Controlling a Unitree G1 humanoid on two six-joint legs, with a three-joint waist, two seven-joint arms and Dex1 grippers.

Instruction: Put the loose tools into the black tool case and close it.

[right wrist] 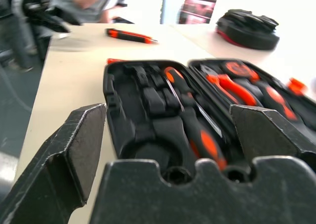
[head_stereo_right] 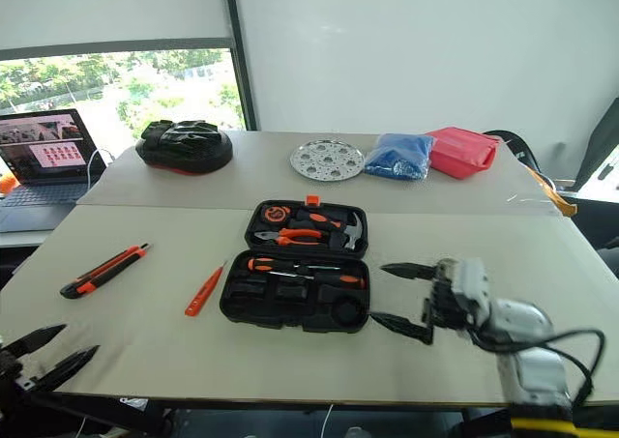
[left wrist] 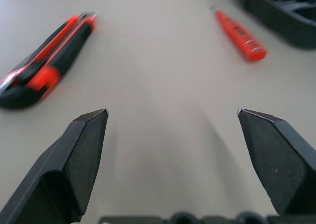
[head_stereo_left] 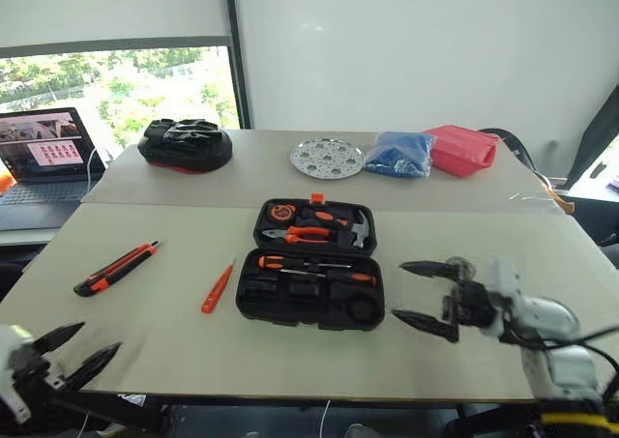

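I see both grippers spread wide and empty: right gripper [head_stereo_left: 426, 295] beside the open black tool case [head_stereo_left: 311, 277], left gripper [head_stereo_left: 75, 351] near the utility knife [head_stereo_left: 116, 269].

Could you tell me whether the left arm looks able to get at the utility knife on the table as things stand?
Probably yes. The left tool is open and holds nothing, and the utility knife lies alone on bare table ahead of it, apart from the tester pen and the tool case. Nothing stands between them.

Open black tool case [head_stereo_left: 311, 281] on table, utility knife [head_stereo_left: 116, 269] lying well left
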